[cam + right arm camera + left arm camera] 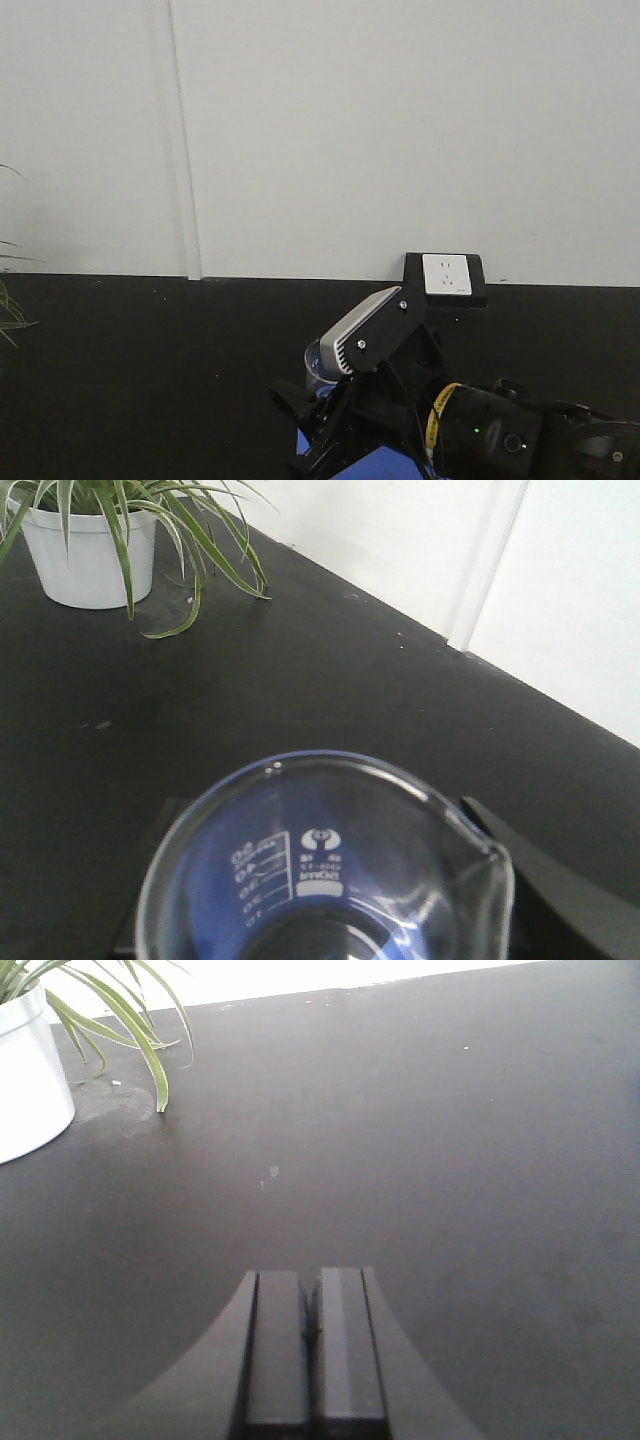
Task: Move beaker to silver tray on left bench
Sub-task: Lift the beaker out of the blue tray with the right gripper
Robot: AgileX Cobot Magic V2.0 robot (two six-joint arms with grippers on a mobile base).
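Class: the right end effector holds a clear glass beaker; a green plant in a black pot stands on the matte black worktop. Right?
One slip: the round plant pot is white, not black; the right wrist view shows it. The right end effector does hold the clear glass beaker, and the pot stands on the matte black worktop.

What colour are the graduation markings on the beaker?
White graduation markings on the clear beaker; best seen in the right wrist view.
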